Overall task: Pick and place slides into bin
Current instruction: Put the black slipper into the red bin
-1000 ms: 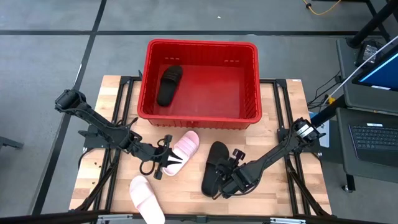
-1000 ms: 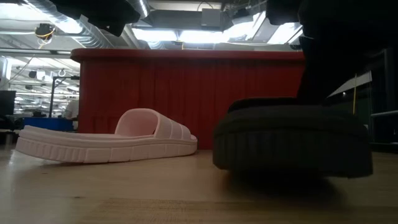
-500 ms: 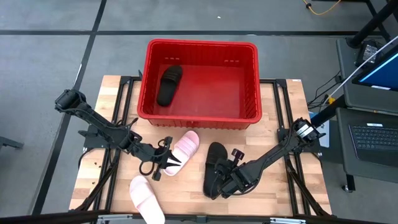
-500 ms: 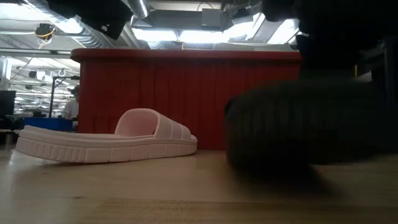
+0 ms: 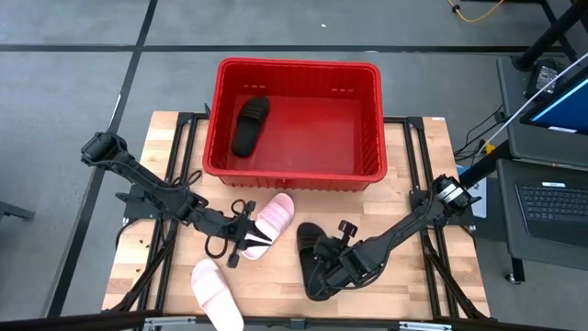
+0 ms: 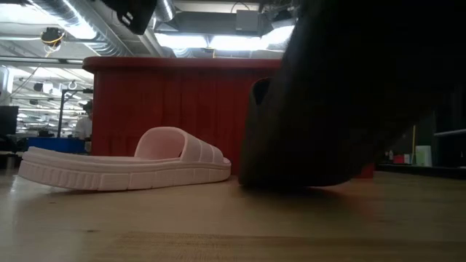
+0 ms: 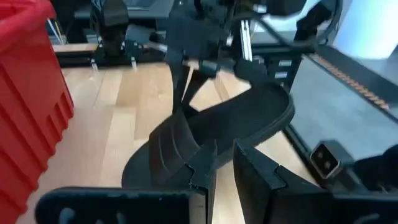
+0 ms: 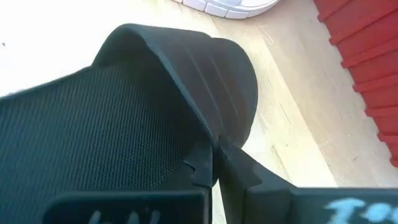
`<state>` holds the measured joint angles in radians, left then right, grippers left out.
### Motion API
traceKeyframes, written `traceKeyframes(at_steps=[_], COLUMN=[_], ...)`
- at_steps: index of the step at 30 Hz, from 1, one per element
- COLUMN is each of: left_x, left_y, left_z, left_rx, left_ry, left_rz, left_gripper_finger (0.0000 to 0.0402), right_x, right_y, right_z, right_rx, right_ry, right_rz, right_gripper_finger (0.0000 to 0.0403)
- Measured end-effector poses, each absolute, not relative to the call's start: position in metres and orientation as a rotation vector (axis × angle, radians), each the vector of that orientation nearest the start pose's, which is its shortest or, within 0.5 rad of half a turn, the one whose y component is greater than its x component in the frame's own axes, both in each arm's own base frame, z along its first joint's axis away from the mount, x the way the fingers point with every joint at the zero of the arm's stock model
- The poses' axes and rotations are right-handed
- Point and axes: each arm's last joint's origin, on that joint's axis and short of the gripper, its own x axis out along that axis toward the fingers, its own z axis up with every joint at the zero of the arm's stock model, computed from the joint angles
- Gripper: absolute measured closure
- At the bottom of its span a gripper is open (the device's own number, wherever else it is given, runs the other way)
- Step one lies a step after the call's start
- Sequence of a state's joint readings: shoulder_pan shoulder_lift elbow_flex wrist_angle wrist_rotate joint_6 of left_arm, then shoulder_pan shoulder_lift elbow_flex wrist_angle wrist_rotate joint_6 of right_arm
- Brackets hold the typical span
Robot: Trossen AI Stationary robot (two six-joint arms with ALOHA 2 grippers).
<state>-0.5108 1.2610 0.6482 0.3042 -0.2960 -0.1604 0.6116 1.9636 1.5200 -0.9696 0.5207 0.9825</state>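
The red bin [image 5: 299, 64] stands at the table's far side with one black slide [image 5: 250, 124] lying flat in it. A second black slide [image 5: 312, 253] is near the table's front centre, with my right gripper [image 5: 335, 271] shut on it. One pink slide [image 5: 276, 219] lies sole-down on the table in front of the bin. My left gripper [image 5: 242, 241] hovers over that slide's near end, touching nothing, with only a narrow gap between its fingers [image 7: 224, 168]. Another pink slide [image 5: 217, 294] lies at the front edge. My right gripper pinches the black slide's wide strap at its edge [image 8: 225, 134] between its two fingers. The fingers come slanting down from the table's right side. The slide is tilted, one end [image 6: 291, 178] down at the table and the other [image 7: 277, 109] raised.
The bin's ribbed near wall [image 6: 182, 109] rises just behind both slides. To the right of the table are a stand and a laptop [image 5: 551, 198]. Bare wood lies at the table's front right [image 5: 432, 285].
My right gripper has risen a little with the black slide. The slide lay flat and now stands tipped, one end raised, and it has turned slightly and shifted toward the table's left. My left gripper has rolled a bit in place.
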Motion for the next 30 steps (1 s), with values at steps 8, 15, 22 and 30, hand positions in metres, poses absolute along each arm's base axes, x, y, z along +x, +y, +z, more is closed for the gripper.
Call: traceKeyframes(at_steps=[8, 15, 22, 30], left_x=[0.245, 0.265, 0.293, 0.318], left_y=[-0.133, -0.158, -0.176, -0.193], left_z=[0.256, 0.259, 0.266, 0.268], left_rx=[0.002, 0.091, 0.173, 0.219], left_ry=[0.281, 0.421, 0.544, 0.553], left_rz=[-0.112, -0.044, 0.040, 0.047], left_gripper_finger=[0.0335, 0.0332, 0.0309, 0.0276], right_x=[0.321, 0.324, 0.327, 0.330], right_y=[0.207, 0.202, 0.198, 0.207], right_z=[0.205, 0.205, 0.209, 0.241], right_rx=[0.085, 0.033, 0.009, -0.068], right_ry=[1.045, 1.031, 1.000, 0.921], right_rz=[-0.498, -0.503, -0.536, -0.526], right_gripper_finger=[0.0391, 0.0391, 0.0391, 0.0391])
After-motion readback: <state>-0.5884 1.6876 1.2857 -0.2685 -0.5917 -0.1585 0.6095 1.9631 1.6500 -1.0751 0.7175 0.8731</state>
